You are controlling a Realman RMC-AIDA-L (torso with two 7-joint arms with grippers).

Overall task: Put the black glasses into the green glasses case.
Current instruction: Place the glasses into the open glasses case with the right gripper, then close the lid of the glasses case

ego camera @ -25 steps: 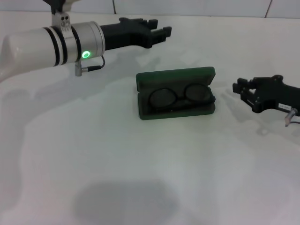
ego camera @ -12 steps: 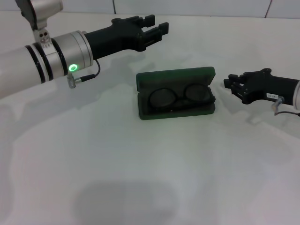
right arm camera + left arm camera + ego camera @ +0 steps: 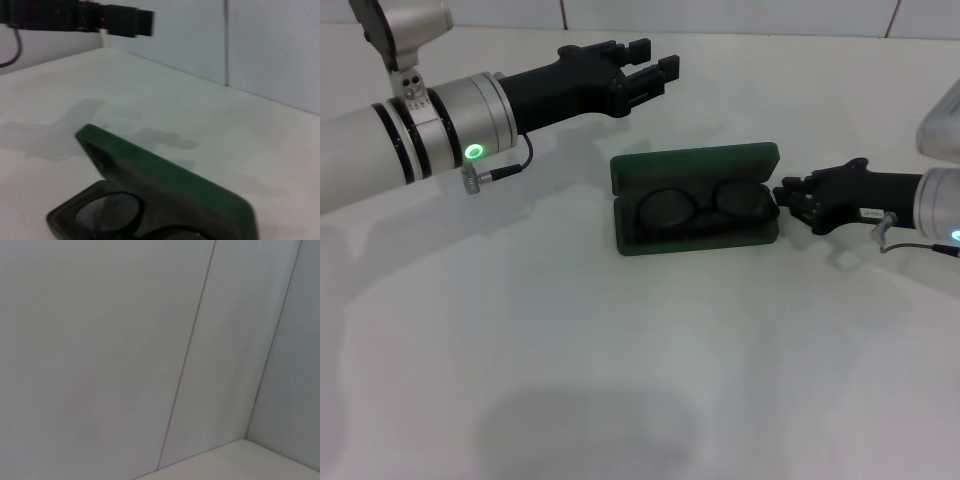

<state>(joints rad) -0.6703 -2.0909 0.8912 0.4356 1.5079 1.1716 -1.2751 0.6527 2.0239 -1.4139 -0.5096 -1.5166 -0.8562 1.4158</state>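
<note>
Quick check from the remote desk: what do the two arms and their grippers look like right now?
Left arm: white and silver cylinder with black bands, a green ring light, a short black cable, ending in the chunky black left gripper. Right arm: white, with a thin cable, ending in the black right gripper.

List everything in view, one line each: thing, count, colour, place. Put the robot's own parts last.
green glasses case: one, dark green, lid raised, near the middle of the table.
black glasses: one pair, black frame, lying folded inside the open case.
table: one, white, under everything.
wall: white panels with thin seams, behind the table.
left gripper: one, black, on a silver and white arm, held in the air beyond the case on the robot's left, fingers apart, holding nothing.
right gripper: one, black, low over the table at the case's right end, tips right at the case's end.
</note>
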